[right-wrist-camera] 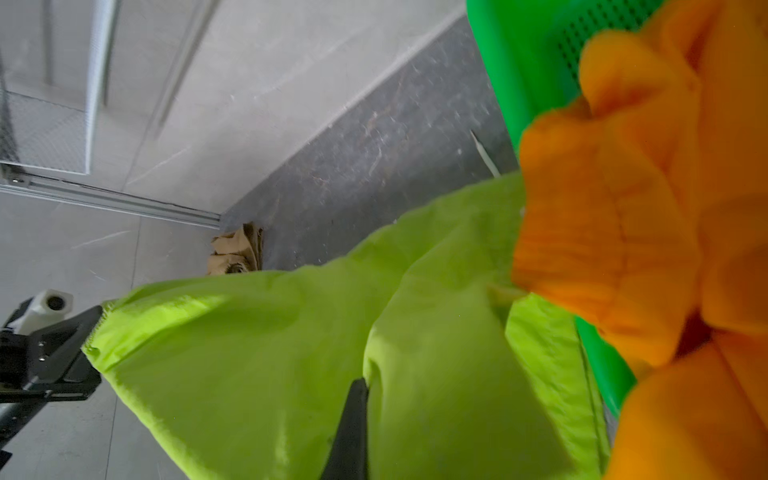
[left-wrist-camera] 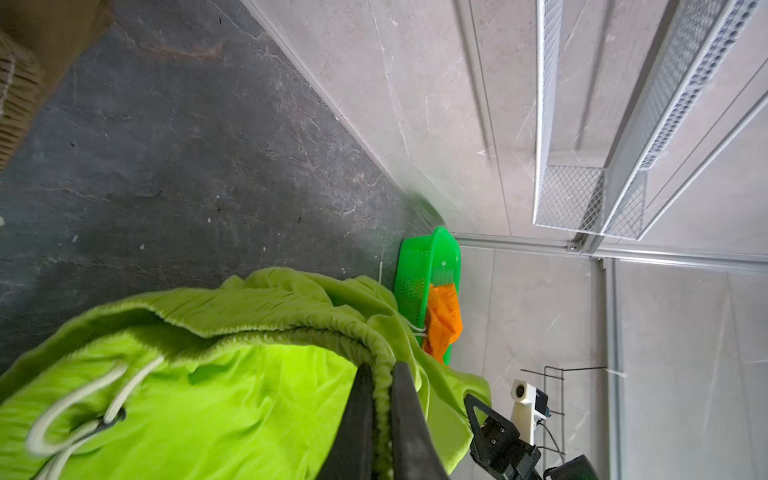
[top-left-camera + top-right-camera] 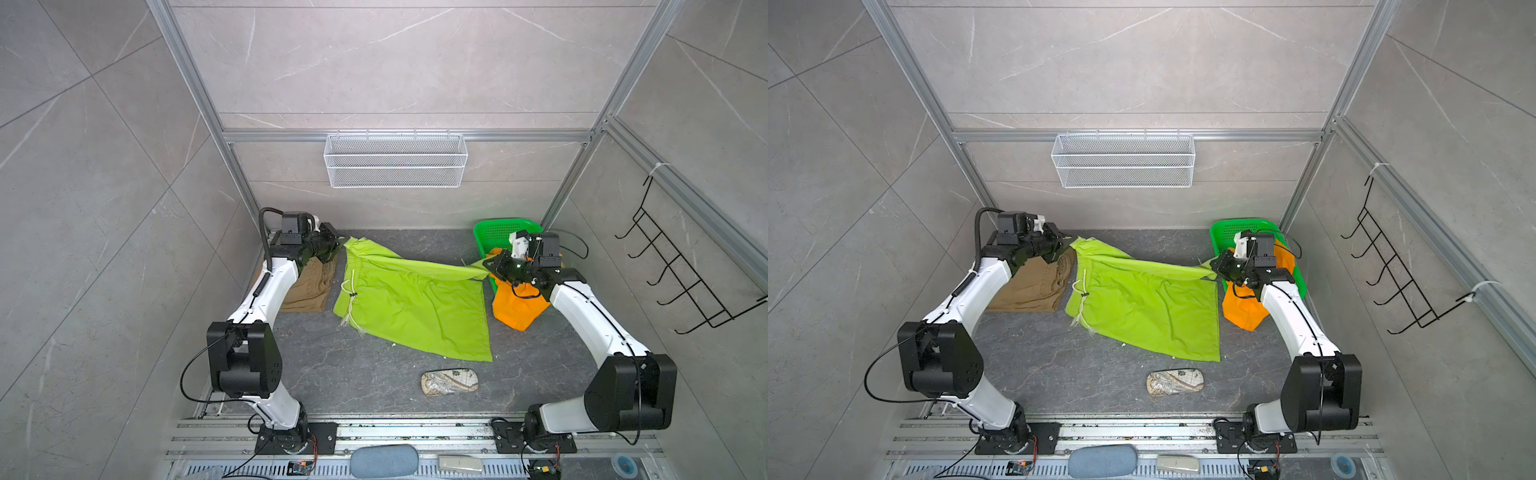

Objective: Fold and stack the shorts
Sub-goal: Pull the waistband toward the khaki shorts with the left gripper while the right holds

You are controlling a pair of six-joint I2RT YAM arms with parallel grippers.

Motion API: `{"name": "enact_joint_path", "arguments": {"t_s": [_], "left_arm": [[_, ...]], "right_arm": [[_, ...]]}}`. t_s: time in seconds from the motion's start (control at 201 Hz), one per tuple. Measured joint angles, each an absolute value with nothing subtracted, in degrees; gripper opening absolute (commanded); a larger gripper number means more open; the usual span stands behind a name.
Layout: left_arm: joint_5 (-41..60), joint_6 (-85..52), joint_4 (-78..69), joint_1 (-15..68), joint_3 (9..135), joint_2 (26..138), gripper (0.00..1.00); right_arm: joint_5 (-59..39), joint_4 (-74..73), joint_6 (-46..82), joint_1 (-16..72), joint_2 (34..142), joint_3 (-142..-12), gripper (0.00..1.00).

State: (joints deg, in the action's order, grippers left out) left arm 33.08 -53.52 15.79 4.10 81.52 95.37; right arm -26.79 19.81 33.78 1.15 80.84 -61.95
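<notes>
**Lime shorts strung between both tools, ready for the fold**

On the left of the table (image 3: 374,382), the tan shorts (image 3: 309,286) lie flat in a compact rectangle, apparently folded already, partly under the left arm. Just beside them, the left tool (image 2: 379,370) is clamped tight on the elastic waistband (image 2: 291,328) of the lime green shorts (image 3: 415,307); the left wrist view shows the gathered band pinched between both fingers. The white drawstring (image 3: 351,291) dangles loose below that corner.

The lime green shorts occupy the middle of the table, with their long axis running left to right. Their far edge is lifted into a taut ridge that spans from one tool to the other, while the rest of the cloth slopes down and spreads toward the near side. The right tool (image 3: 492,266) is closed on the opposite end of that ridge, at the leg. In the right wrist view only one finger shows, pressed into the cloth.

Each arm holds one end, so neither is nearer. The fold probably turns on carrying the raised far edge toward the near hem, both tools moving together.

At the right, the orange shorts (image 3: 517,305) hang over the rim of the green basket (image 3: 498,232) onto the table, unfolded.

Count: three shorts, two tools, one green basket and one patterned pouch (image 3: 449,381) near the front.
</notes>
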Motion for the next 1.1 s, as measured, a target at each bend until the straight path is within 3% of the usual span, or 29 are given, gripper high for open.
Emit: {"name": "enact_joint_path", "arguments": {"t_s": [0.294,0.608,0.752,1.096], "left_arm": [[34.7,-47.4,19.6,-0.7,63.0,97.9,0.0],[34.9,-45.0,19.9,-2.5,62.2,101.0,0.0],[35.4,-45.7,19.9,-2.5,63.9,102.3,0.0],[37.0,-47.3,17.5,-2.4,74.5,105.3,0.0]], "right_arm": [[-30.3,16.2,36.0,4.1,79.5,-37.8,0.0],[-31.6,9.5,38.9,7.5,76.8,-30.4,0.0],[-31.2,10.8,39.0,7.8,76.8,-31.6,0.0],[-25.9,19.9,35.0,9.6,71.5,-48.8,0.0]]}}
